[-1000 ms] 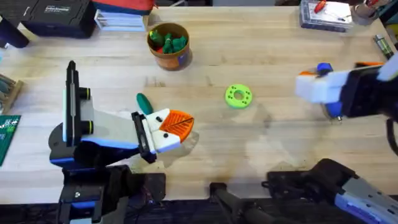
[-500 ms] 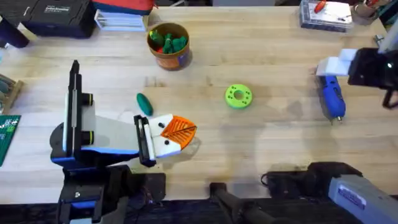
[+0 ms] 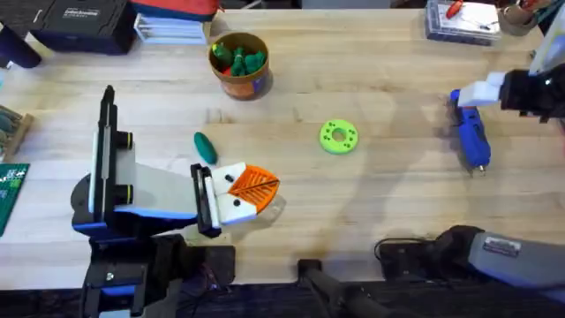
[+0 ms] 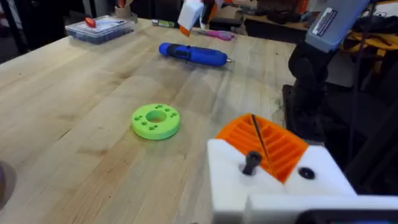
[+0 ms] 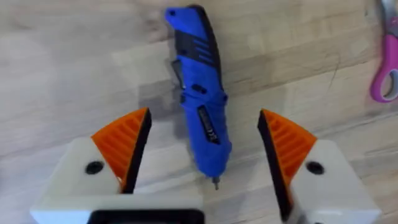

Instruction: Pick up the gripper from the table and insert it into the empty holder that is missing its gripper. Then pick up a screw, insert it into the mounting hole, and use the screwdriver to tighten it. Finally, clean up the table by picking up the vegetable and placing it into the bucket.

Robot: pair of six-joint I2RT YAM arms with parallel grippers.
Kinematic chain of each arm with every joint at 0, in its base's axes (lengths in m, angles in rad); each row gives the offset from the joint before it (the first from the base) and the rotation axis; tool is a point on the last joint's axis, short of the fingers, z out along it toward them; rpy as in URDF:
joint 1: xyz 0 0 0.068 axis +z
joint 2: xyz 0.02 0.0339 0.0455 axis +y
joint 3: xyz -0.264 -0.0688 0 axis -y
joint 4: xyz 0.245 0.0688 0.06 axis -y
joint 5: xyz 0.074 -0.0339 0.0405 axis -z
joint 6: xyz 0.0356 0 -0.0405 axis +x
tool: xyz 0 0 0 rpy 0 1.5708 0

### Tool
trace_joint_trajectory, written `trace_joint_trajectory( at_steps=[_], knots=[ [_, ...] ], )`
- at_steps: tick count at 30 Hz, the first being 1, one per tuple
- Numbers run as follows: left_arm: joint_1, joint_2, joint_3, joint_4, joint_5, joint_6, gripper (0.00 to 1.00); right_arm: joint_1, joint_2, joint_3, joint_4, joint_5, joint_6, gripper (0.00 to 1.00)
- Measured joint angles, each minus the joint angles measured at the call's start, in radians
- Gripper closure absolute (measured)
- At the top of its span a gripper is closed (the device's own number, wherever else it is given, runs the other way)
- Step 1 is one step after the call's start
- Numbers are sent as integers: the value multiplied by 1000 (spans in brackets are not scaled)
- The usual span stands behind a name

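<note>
Screwdriver flat on the bench, right gripper hovering over it, fingers wide apart either side; tightening step, probably. Next: drop and close. Left gripper looks together near the vegetable

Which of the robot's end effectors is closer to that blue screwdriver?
The right end effector: it hangs open right above the screwdriver. The left end effector sits far across the table, near the dark green vegetable.
</note>
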Motion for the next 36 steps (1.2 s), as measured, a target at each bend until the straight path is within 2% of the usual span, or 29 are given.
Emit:
trace_joint_trajectory(
  at_steps=[5, 12, 19, 29, 36],
  knots=[
    [0, 0, 0, 0, 0, 0, 997, -56, 121, 0, 33, -10, -114, 7],
    [0, 0, 0, 0, 0, 0, 996, -65, 209, -1, 187, -55, -199, 8],
    [0, 0, 0, 0, 0, 0, 996, -65, 279, -1, 256, -179, -224, 9],
    [0, 0, 0, 0, 0, 0, 997, -65, 358, -1, 260, -211, -238, 9],
    [0, 0, 0, 0, 0, 0, 996, -67, 358, -1, 243, -211, -273, 222]
  ],
)
